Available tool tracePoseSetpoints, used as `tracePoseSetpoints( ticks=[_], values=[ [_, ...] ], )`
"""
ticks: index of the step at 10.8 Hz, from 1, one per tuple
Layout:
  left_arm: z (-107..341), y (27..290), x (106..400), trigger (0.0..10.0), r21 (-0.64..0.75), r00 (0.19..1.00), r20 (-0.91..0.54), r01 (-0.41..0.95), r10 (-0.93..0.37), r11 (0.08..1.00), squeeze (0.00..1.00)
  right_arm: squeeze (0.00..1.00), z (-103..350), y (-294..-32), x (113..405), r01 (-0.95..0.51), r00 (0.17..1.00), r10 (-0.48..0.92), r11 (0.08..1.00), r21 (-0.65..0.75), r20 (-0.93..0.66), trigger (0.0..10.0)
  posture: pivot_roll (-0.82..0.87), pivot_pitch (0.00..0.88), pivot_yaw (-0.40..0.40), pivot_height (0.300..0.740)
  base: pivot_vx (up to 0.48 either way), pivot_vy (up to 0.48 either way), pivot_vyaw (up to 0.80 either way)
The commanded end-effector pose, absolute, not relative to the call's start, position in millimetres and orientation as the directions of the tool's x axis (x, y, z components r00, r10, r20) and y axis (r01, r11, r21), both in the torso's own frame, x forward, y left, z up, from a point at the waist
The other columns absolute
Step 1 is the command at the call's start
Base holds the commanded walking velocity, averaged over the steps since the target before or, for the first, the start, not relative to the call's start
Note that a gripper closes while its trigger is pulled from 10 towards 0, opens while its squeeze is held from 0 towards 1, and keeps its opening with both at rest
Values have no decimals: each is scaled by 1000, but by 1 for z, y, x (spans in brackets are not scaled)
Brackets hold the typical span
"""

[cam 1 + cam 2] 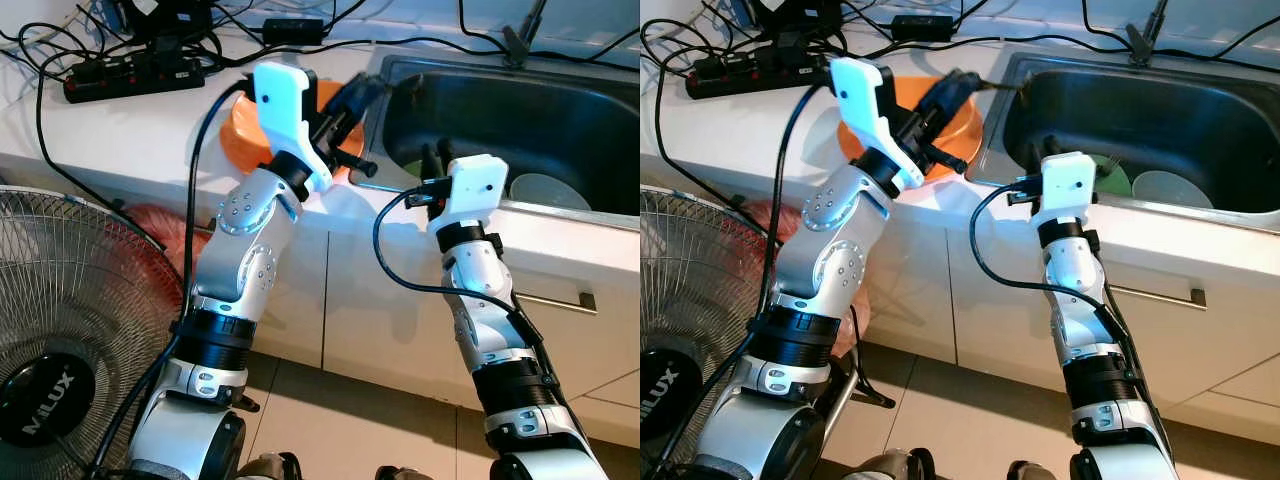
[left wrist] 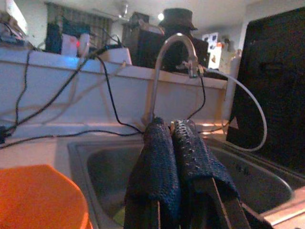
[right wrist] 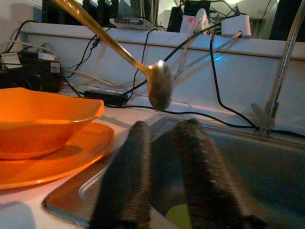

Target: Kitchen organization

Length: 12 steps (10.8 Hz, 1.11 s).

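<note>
I see left gripper (image 1: 965, 80) over the sink (image 1: 1200, 110) edge, jaws pressed together on a gold spoon (image 3: 159, 86) (handle grip looks likely, view is dim) | right gripper (image 1: 436, 157) at sink front rim, jaws slightly apart, empty | orange bowl (image 3: 43, 121) on orange plate (image 3: 71, 157) on worktop (image 1: 130, 130) beside sink

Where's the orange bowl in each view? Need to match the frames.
Left eye: orange bowl on the counter, upper middle, partly behind the left arm.
Right eye: upper middle, just left of the sink.
Left wrist: orange shape in the bottom-left corner; bowl or plate unclear.
Right wrist: left side, sitting on an orange plate.
Shared landmark: the sink.
</note>
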<state>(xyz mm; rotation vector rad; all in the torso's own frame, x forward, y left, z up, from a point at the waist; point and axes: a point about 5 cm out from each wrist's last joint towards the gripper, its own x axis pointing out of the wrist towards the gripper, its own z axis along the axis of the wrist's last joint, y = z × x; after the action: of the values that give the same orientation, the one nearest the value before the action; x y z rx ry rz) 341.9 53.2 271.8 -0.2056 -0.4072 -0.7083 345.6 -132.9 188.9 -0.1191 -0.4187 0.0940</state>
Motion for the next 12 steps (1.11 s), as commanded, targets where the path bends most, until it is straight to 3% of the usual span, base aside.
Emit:
tracePoseSetpoints(
  ticks=[1, 6, 7, 12],
  values=[
    [274, 48, 339, 10000, -37, 657, 424, 700, -623, 713, 0, 1000, 185, -133, 345, -72, 917, 120, 988, -137, 381, 10000, 5, 126, 56, 740, 0, 0, 0],
    [270, 45, 338, 10000, -41, 644, 399, 723, -652, 689, 0, 1000, 184, -132, 345, -68, 916, 124, 985, -156, 381, 10000, 4, 122, 63, 740, 0, 0, 0],
    [269, 44, 337, 10000, -43, 642, 395, 727, -657, 685, 0, 0, 186, -134, 345, -48, 915, 108, 986, -161, 388, 10000, 2, 121, 65, 740, 0, 0, 0],
    [263, 32, 330, 10000, -26, 598, 333, 778, -729, 627, 0, 0, 189, -131, 343, -45, 905, 110, 985, -165, 411, 10000, 0, 110, 76, 740, 0, 0, 0]
  ],
)
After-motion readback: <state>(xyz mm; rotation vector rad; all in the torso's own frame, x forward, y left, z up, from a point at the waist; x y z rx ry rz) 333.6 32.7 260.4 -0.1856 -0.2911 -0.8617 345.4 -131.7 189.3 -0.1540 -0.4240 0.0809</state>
